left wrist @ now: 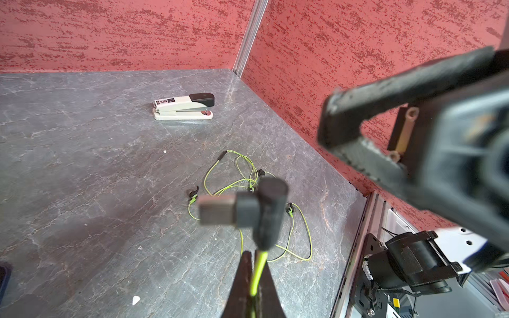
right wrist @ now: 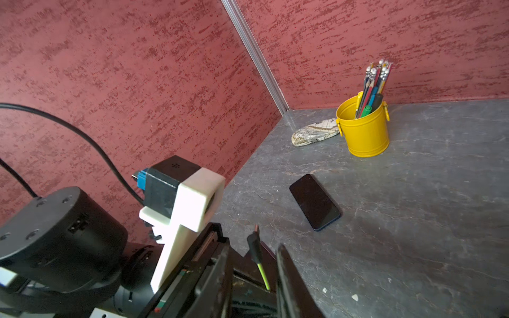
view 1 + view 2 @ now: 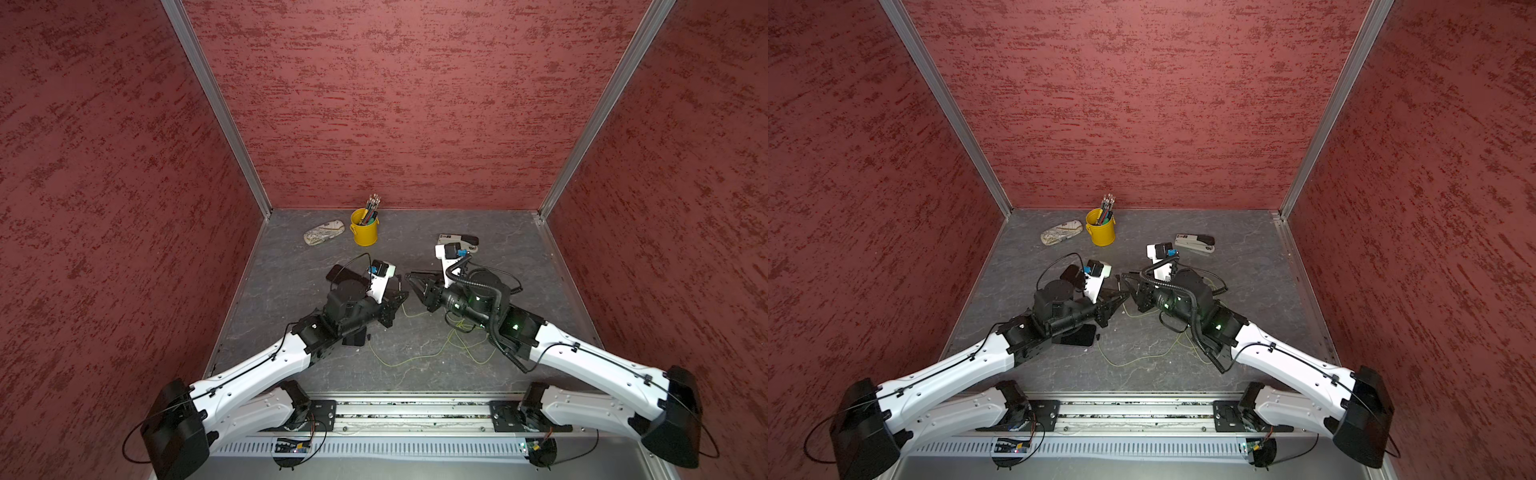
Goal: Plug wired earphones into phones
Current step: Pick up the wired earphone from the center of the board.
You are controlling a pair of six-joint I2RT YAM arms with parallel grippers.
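Note:
My left gripper (image 1: pixel 254 256) is shut on a lime-green earphone cable (image 1: pixel 258 271) just under its black angled plug (image 1: pixel 256 212), held up above the table. My right gripper (image 2: pixel 252 247) faces it tip to tip, open, with that plug (image 2: pixel 254 243) just beyond its fingertips. In both top views the two grippers meet mid-table (image 3: pixel 405 289) (image 3: pixel 1123 291). One black phone (image 2: pixel 315 202) lies flat behind my left wrist (image 3: pixel 343 274). The other phone (image 3: pixel 1075 336) lies partly under my left arm. More earphones (image 1: pixel 248 179) lie tangled on the table.
A grey-and-black stapler (image 3: pixel 457 240) (image 1: pixel 184 107) sits at the back right. A yellow bucket of pencils (image 3: pixel 365 232) (image 2: pixel 365 129) and a patterned pouch (image 3: pixel 324 234) stand at the back left. Loose green cable (image 3: pixel 415 357) trails across the front. Red walls close three sides.

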